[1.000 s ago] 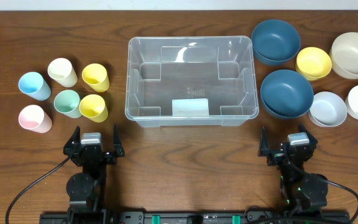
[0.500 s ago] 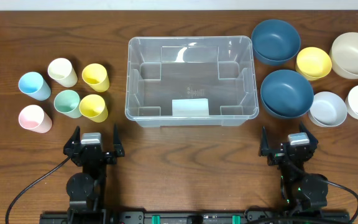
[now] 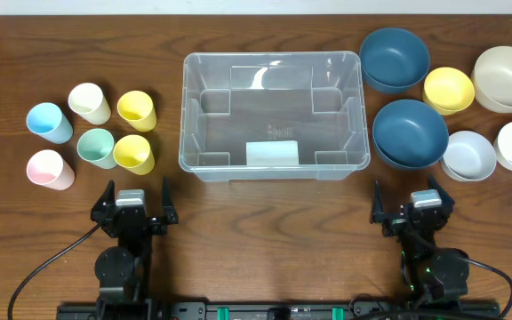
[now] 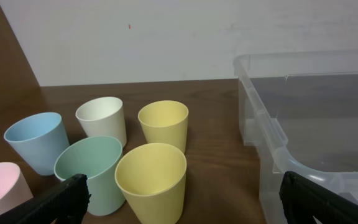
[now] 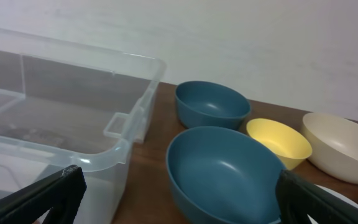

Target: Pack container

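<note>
Now parked above the table, left gripper [image 3: 137,187], right gripper [image 3: 407,190] both splayed wide, facing container [image 3: 272,58].

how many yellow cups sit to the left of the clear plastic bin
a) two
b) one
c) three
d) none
a: the far yellow plastic cup and the near yellow plastic cup stand left of the large clear rectangular plastic bin, and no other cup in that group is yellow.
</note>
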